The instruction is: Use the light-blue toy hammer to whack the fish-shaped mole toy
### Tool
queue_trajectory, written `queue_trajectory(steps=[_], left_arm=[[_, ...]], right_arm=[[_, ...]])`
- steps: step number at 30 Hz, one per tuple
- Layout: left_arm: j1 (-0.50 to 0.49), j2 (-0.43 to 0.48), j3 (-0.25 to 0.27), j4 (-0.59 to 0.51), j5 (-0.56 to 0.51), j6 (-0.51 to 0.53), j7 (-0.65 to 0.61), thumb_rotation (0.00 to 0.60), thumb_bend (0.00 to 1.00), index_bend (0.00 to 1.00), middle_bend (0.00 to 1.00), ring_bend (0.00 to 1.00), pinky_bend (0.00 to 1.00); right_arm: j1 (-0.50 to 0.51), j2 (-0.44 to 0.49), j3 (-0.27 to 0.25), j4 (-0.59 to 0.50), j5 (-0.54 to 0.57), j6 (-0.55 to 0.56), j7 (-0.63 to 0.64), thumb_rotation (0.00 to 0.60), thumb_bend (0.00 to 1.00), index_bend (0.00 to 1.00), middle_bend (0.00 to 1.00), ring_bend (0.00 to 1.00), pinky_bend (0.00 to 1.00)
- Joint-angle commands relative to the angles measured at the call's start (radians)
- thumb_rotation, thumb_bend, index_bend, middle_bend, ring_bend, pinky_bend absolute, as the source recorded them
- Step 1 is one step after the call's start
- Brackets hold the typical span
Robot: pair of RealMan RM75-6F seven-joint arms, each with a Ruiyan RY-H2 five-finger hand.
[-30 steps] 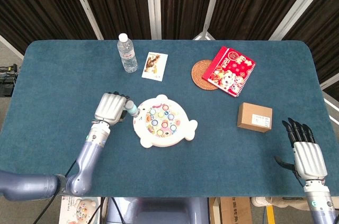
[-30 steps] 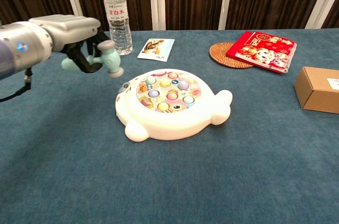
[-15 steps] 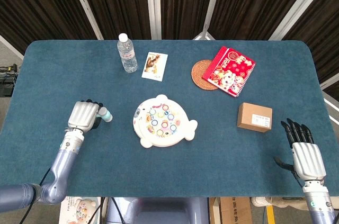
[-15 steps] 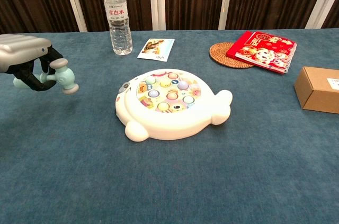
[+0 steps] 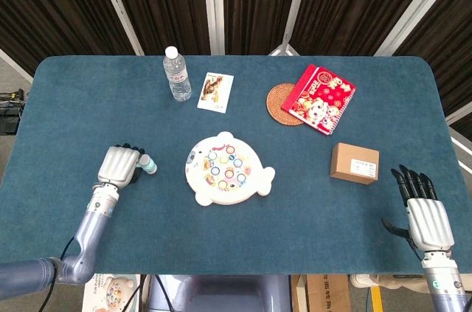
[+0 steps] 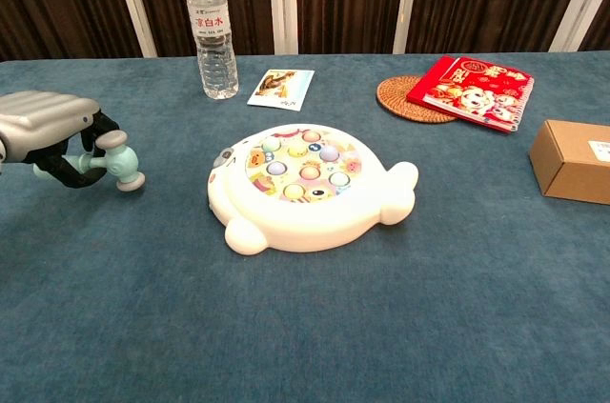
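Nearest me, my right hand (image 5: 428,220) is hanging flat over the table's (image 5: 74,105) near right corner, fingers straight and a little apart, holding nothing; bare blue cloth is lying between it and the cardboard box (image 5: 355,163). My left hand (image 5: 120,164) is sitting low over the near left stretch of the table, wrapped around the handle of the light-blue hammer (image 6: 107,160). The hammer's long axis is running roughly left to right, its head (image 6: 122,162) pointing toward the fish toy (image 5: 228,168) and hanging just above the cloth or touching it; I cannot tell which. A strip of open cloth is separating the head from the toy.

The fish toy is lying in the middle, its tail (image 6: 400,184) pointing to the right, coloured pegs (image 6: 303,167) sitting in its round top.

Further back, a picture card (image 5: 215,92) and an upright water bottle (image 5: 176,74) are left of centre, and a red booklet (image 5: 319,99) is overlapping a woven coaster (image 5: 279,103).
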Motion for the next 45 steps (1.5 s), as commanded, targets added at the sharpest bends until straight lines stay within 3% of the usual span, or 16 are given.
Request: queue_trajectory(steps=[1, 18, 32, 45], left_arm=[[0.010, -0.021, -0.007, 0.021, 0.006, -0.002, -0.005, 0.600, 0.73, 0.59, 0.49, 0.35, 0.47], [0.039, -0.055, -0.027, 0.060, 0.022, -0.023, 0.005, 0.600, 0.60, 0.57, 0.48, 0.35, 0.46], [0.060, -0.063, -0.042, 0.070, 0.031, -0.029, 0.034, 0.600, 0.41, 0.53, 0.45, 0.34, 0.45], [0.072, -0.055, -0.063, 0.060, 0.037, -0.023, 0.060, 0.600, 0.32, 0.46, 0.40, 0.32, 0.42]], right_arm=[[0.000, 0.000, 0.000, -0.001, -0.001, 0.000, 0.000, 0.600, 0.20, 0.00, 0.00, 0.00, 0.00], [-0.002, 0.001, -0.003, -0.003, -0.007, 0.004, 0.000, 0.600, 0.20, 0.00, 0.00, 0.00, 0.00], [-0.002, 0.002, -0.004, -0.004, -0.010, 0.006, -0.001, 0.600, 0.20, 0.00, 0.00, 0.00, 0.00], [-0.003, 0.002, -0.005, -0.005, -0.014, 0.008, -0.002, 0.600, 0.20, 0.00, 0.00, 0.00, 0.00]])
